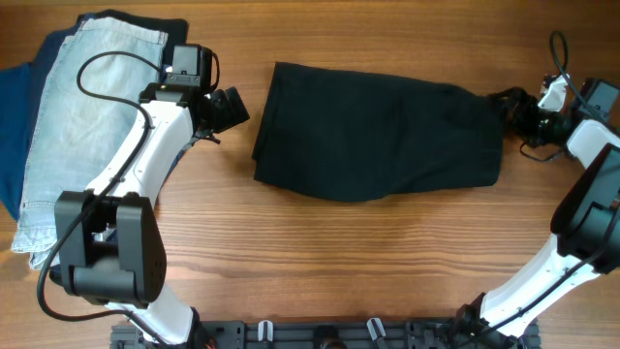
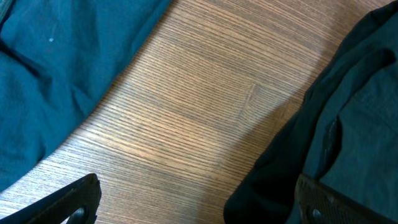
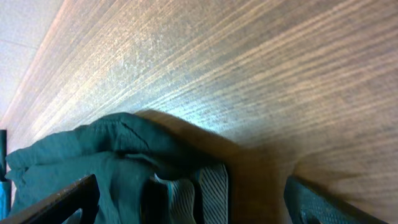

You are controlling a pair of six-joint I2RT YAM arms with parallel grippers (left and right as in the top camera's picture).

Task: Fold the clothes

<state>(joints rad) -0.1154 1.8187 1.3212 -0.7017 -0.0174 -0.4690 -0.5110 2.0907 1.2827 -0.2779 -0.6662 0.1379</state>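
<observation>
Matt black cloth shorts (image 1: 378, 131) – grained wood table (image 1: 339, 262)

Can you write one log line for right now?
black shorts: on table; left gripper: open, beside them; right gripper: open, at their edge

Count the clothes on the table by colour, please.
Black shorts: 1
Pale denim shorts: 1
Blue garment: 1
Dark navy garment: 1
Total: 4, if the last two are separate pieces; they are mostly hidden.
</observation>
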